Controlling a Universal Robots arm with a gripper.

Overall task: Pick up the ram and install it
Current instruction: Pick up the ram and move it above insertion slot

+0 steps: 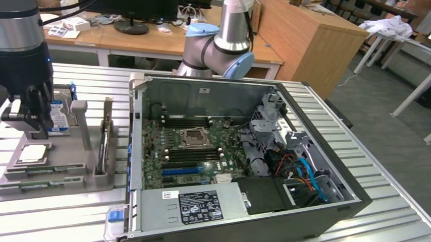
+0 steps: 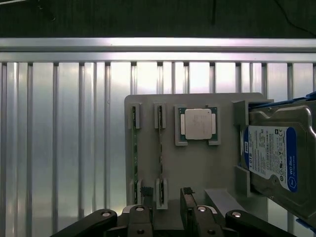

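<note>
Two ram sticks stand on edge in a grey holder [image 2: 197, 168]: one ram [image 2: 159, 148] lies in line with the gap between my fingers, the other ram [image 2: 133, 148] sits beside it. In the exterior view the ram sticks [image 1: 34, 173] show as thin green strips at the holder's [image 1: 67, 174] front. My gripper [image 2: 165, 217] hangs open above the holder with nothing between its fingers. In the exterior view the gripper [image 1: 30, 128] is at the left, well above the tray. The open computer case [image 1: 323, 201] shows the motherboard's black memory slots [image 1: 183, 157].
The holder also carries a silver processor chip [image 2: 197, 123], a blue-labelled hard drive [image 2: 276, 158] and an upright card [image 1: 105, 141]. The case's walls, power supply [image 1: 195, 204] and cable bundle [image 1: 303, 174] crowd the exterior view's right. All rests on a ribbed metal table [image 2: 64, 138].
</note>
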